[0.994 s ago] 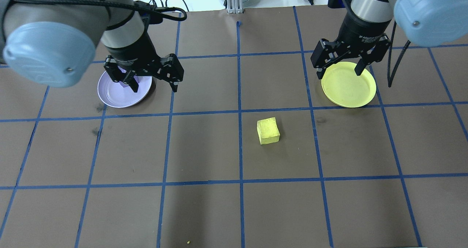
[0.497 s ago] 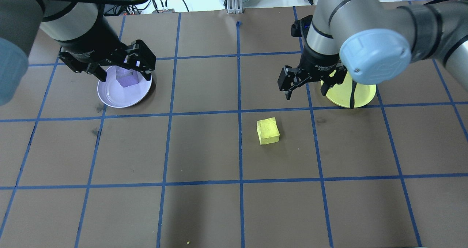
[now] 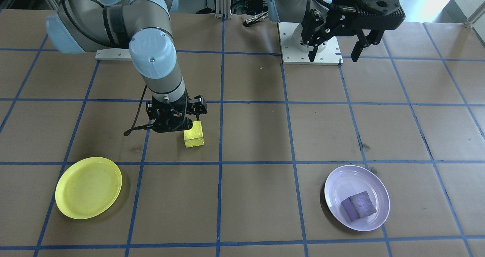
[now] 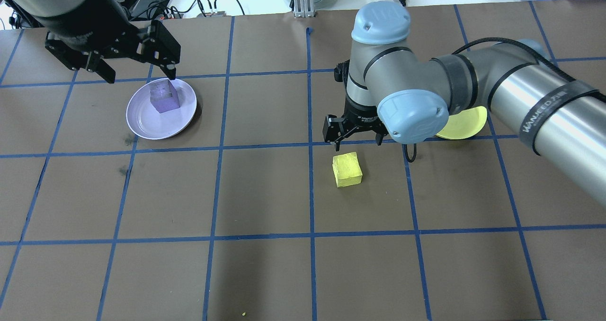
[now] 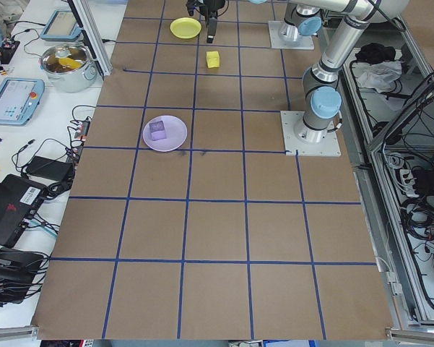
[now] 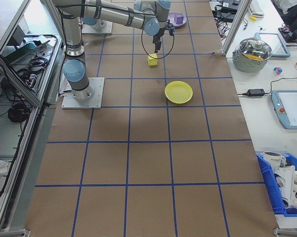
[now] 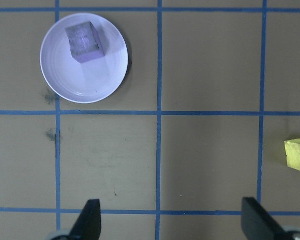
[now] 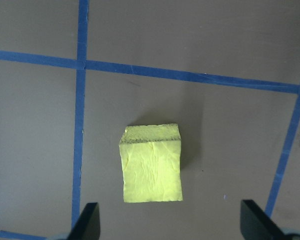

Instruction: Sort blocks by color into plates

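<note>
brown paper, front-facing view: the table is covered in it, ruled by blue tape into squares. my right gripper hangs just above and beside the yellow block, which sits on the bare table; i cannot read its jaws here. the yellow plate lies apart from that block, nothing in it. my left gripper is raised high near the base, fingers spread, holding nothing. the purple block rests inside the lavender plate.

overhead view: my left gripper hovers at the far edge of the lavender plate, jaws wide and empty. the purple block sits in the plate's far half. my right gripper is just past the yellow block, not touching it; my right arm hides most of the yellow plate.

left side view: too small to judge either gripper. purple block in the lavender plate; yellow block on the table near the yellow plate.

right side view: yellow block between the two plates, yellow plate nearer.

left wrist view: my fingertips stand far apart over bare paper; lavender plate and purple block lie beyond them.

right wrist view: my fingertips are parted wide, the yellow block between and ahead of them, untouched.
</note>
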You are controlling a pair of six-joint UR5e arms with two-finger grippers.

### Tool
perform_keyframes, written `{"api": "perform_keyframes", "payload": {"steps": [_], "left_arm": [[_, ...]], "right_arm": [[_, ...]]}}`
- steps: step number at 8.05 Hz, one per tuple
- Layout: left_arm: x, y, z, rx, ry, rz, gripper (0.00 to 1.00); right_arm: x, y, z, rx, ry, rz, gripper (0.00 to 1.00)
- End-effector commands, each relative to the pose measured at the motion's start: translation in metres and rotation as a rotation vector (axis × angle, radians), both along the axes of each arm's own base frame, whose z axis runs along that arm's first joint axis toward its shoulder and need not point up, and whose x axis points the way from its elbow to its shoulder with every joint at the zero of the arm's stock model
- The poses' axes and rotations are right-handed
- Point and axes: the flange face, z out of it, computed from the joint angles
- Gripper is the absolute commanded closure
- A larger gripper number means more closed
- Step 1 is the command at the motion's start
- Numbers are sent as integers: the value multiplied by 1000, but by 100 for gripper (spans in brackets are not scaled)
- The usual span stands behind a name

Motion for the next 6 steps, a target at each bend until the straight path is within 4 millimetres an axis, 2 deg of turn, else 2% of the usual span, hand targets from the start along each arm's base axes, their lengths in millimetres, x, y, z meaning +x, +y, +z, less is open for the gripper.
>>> {"api": "perform_keyframes", "payload": {"steps": [1,2,4,6], "left_arm": [[28,-46,54,24,-22,54,0],[25,-49,62,15,-11,50,0],[26,-59,60,12,48,55,0],[27,-55,68,-25,40,72,0]], "right_arm": [[19,-8,-45,30,11,19,0],[19,-10,-56,44,17,19,0],[16,-12,-73,63,61,25,0],[16,-9,-95,85,56,19,0]]}}
